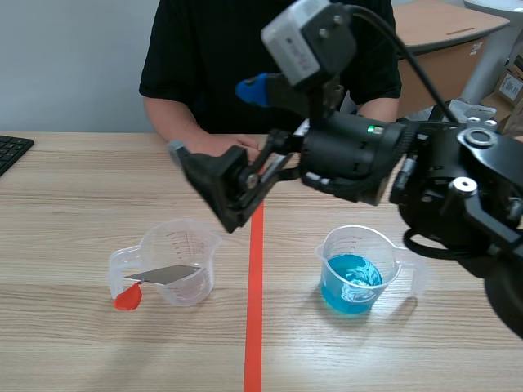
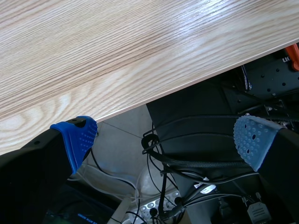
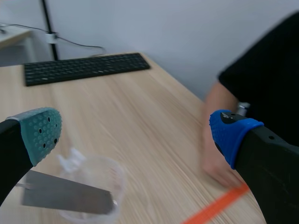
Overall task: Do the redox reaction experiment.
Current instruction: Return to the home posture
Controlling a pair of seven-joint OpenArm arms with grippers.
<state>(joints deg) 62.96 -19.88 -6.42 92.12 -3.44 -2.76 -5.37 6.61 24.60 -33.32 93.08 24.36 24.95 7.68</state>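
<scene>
Your bench [image 1: 73,212] fills most of the scene, pale wood with an orange-red tape line running down its middle. A person [image 1: 204,57] in a black top sits at the top centre, and the person's hand [image 1: 225,145] rests on the bench just below.

Your right arm [image 1: 458,196] comes in from the right edge and crosses the upper middle. Its right hand [image 1: 214,120] hangs above the bench, up and to the right of the clear cup. Its fingers are spread wide with nothing between them.

Your left hand [image 2: 166,140] shows only in its own wrist view. It is also wide open and holding nothing, out past the bench's edge with cables beneath it.

A black keyboard [image 1: 12,151] sits at the far left edge.

The blue cup [image 1: 353,273], part filled with blue liquid, stands lower right of centre, right of the tape line. The clear cup [image 1: 184,261] stands lower left, well apart from it.

A metal strip [image 1: 167,275] lies tilted inside the clear cup, with one end sticking out over the rim beside the handle. A small red piece [image 1: 127,298] sits at that end; you cannot tell what it is.
</scene>
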